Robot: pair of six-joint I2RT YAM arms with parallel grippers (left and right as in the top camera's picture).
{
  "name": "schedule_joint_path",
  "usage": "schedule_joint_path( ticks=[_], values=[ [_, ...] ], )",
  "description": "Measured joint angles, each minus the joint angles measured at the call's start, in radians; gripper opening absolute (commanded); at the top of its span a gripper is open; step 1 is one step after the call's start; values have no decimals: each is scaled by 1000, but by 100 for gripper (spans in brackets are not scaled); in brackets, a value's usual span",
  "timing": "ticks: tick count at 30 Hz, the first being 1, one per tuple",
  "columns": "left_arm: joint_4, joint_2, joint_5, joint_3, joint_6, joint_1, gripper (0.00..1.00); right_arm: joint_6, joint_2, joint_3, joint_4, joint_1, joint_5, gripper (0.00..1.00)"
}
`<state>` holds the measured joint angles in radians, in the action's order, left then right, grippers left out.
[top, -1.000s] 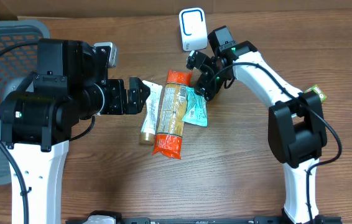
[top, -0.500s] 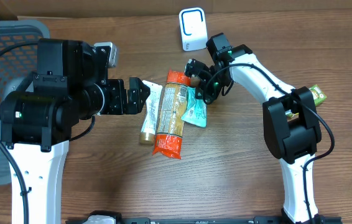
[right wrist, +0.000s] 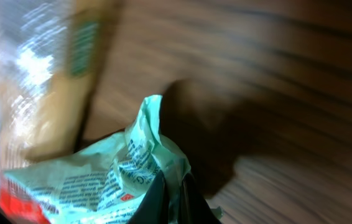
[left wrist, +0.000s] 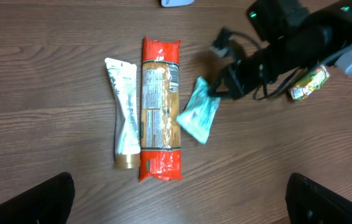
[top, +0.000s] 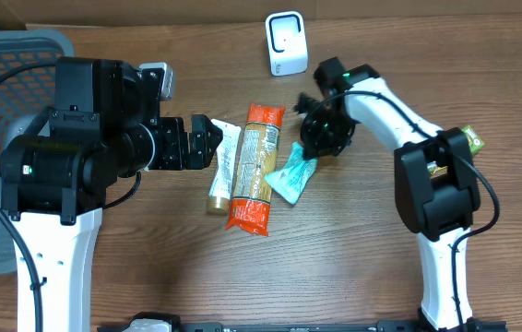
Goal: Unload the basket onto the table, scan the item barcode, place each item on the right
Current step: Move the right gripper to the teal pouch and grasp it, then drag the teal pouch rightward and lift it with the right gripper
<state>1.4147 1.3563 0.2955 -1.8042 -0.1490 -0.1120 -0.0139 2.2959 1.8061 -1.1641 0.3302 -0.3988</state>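
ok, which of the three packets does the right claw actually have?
The teal packet. The right claw is shut on one end of it. The orange pasta pack and the white pouch beside it lie ungripped.

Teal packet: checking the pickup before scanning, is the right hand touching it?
Touching. The right wrist view shows the right hand closed on the teal packet at its crumpled top edge.

Left arm [top: 58, 157] stretched rightward from its base, left tool [top: 207, 140] tilted mostly downward with jaws spread wide, right arm [top: 395, 111] arched leftward from its base, wrist angled down, right tool [top: 314, 146] pinched tight on a teal packet [top: 293, 177] corner
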Motion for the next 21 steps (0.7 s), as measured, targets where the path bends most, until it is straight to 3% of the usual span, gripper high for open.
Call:
schedule_joint_path(
  ticks=[4,8,16,21],
  values=[
    [0,0,0,0,0,0,100,253,0,0,0,-98,26,4],
    [0,0,0,0,0,0,99,384,0,0,-42,-184,40,5],
    [0,0,0,0,0,0,100,381,-1,0,-143,-217,58,29],
    [0,0,0,0,0,0,100,335,-51,-8,-132,-217,28,59]
  ],
)
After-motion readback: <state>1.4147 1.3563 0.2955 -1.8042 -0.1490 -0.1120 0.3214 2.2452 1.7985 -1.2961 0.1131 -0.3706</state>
